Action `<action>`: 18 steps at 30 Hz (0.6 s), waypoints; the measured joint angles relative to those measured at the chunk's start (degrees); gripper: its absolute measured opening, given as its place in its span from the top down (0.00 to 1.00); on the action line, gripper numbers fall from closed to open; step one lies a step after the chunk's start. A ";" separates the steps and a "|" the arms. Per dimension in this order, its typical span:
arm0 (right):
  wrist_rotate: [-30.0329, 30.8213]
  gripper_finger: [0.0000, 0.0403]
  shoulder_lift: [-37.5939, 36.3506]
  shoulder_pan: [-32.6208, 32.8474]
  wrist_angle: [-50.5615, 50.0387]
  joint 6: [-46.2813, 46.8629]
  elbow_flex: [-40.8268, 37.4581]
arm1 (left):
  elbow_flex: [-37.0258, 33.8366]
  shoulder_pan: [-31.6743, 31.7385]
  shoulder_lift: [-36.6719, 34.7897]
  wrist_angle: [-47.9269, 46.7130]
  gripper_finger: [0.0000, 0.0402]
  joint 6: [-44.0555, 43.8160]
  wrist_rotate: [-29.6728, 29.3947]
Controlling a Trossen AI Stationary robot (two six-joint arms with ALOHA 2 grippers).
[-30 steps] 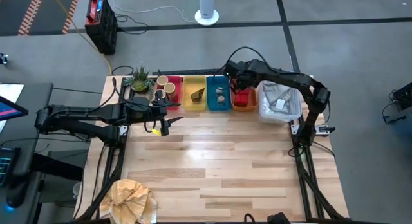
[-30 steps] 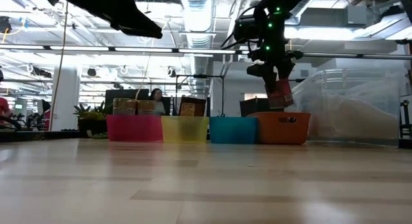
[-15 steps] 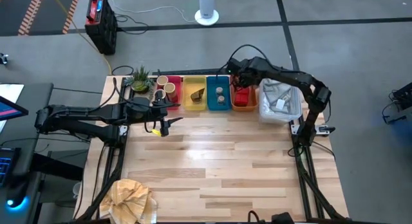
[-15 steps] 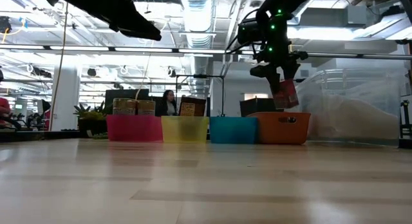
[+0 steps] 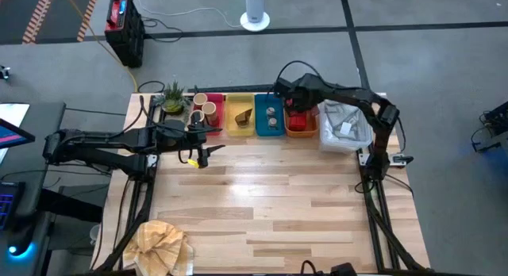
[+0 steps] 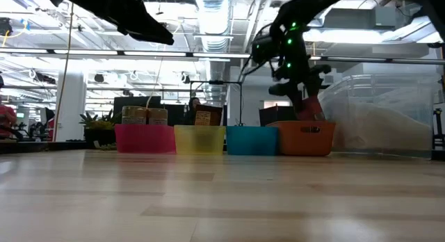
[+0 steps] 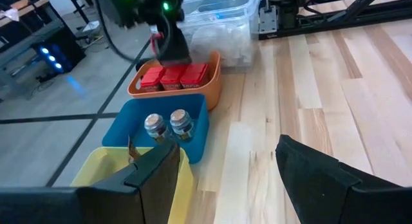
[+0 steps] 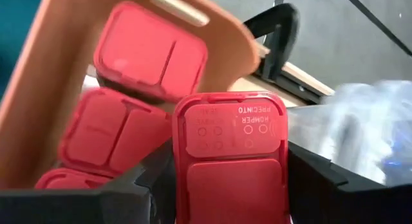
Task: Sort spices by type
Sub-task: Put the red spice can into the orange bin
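High view. Four coloured bins in a row at the far edge of the table [image 5: 262,197]: pink bin [image 5: 216,127], yellow bin [image 5: 239,130], blue bin [image 5: 270,132], orange bin [image 5: 300,133]. Tan cylinders [image 5: 205,105] in the pink, dark brown wedge [image 5: 244,116] in the yellow, two round tins [image 5: 271,117] in the blue, red packs [image 5: 297,121] in the orange. No spice lies loose on the bare wood. Clear tub [image 5: 345,127] beside the orange bin holds crumpled plastic. Sorting looks nearly done; the pack in hand may be the last.

Low view. Right hand [image 6: 309,106] hangs over the orange bin with a red pack [image 6: 311,107] just above its rim. Cylinder tops stick up over the pink bin. The left arm shows only as a dark shape overhead.

Left wrist view. Left hand [image 7: 225,179] waits near the yellow bin, fingers apart, holding nothing. Three red packs sit side by side in the orange bin; two tins stand in the blue one.

Right wrist view. Right hand is clamped on the red pack, lid facing the camera. Other red packs lie below it inside the orange wall. Release into the bin is not yet done.
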 joint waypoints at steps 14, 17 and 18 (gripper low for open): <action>-8.39 0.41 0.50 0.27 1.83 -2.39 0.01 | 0.00 0.00 0.01 -2.11 0.39 0.06 -0.44; -9.52 0.41 0.51 0.26 0.09 -0.82 0.01 | 0.00 0.00 0.02 -2.37 0.39 -0.24 -0.44; -9.56 0.40 0.51 0.26 -0.47 -0.99 0.01 | 0.00 0.00 0.02 -2.41 0.39 -0.51 -0.44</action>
